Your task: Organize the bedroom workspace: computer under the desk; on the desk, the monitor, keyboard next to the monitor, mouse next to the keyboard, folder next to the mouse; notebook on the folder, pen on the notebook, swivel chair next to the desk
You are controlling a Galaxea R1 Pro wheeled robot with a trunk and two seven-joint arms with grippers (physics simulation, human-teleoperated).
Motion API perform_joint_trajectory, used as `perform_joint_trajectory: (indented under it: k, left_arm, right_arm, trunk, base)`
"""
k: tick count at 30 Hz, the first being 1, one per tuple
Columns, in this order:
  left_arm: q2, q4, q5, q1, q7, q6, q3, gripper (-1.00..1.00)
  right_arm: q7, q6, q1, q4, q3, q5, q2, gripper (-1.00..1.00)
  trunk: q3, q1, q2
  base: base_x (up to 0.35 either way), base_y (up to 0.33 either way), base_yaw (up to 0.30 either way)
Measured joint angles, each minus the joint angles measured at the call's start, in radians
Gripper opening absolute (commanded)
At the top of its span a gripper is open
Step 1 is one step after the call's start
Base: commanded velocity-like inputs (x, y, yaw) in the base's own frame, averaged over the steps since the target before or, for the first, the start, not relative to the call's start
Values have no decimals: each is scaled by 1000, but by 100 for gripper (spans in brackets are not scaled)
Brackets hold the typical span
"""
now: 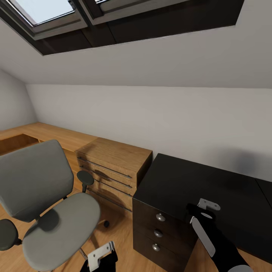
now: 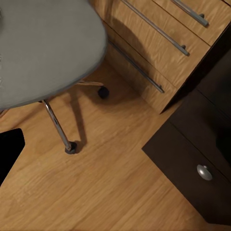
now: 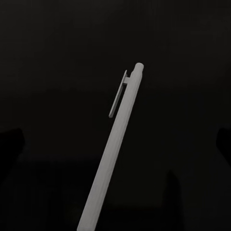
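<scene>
The swivel chair [image 1: 45,204] stands at the left with a bare grey seat [image 2: 43,48]; its chrome leg and castor [image 2: 70,147] rest on the wood floor. The desk [image 1: 211,185] has a glossy black top and a three-drawer unit [image 1: 156,232]. My right gripper [image 1: 206,209] hovers over the desk's front left part, fingers spread wide. Between them the white pen [image 3: 115,144] shows against the black top; whether it rests on the top I cannot tell. My left gripper [image 1: 101,257] hangs low between chair and drawers, open and holding nothing.
A light wooden dresser [image 1: 113,170] with long bar handles stands between the chair and the desk, against the pale wall. A wooden counter [image 1: 41,132] runs along the wall to the left. A dark-framed skylight [image 1: 49,15] sits in the sloped ceiling.
</scene>
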Motion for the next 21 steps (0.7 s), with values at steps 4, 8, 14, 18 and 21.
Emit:
perform_joint_trajectory:
  k: [4,8,14,18,21]
  left_arm:
    - [-1,0,1,0,3,1,8,100]
    - [-7,29,19,0,-6,1,165,100]
    - [-24,47,34,0,-27,-4,261,100]
    - [-45,48,37,0,-31,1,279,100]
    - [-67,46,37,-2,-35,14,292,100]
  right_arm:
    - [0,2,0,0,0,0,0,100]
    - [0,2,0,0,0,0,0,100]
    - [-1,1,0,0,-2,1,-1,100]
    - [0,0,0,0,-4,1,-1,100]
    - [0,1,0,0,-4,2,-2,100]
  trunk:
    - [0,0,0]
    - [0,0,0]
    - [0,0,0]
    - [0,0,0]
    - [0,0,0]
  base:
    - [0,0,0]
    - [0,0,0]
    - [0,0,0]
    - [0,0,0]
    - [0,0,0]
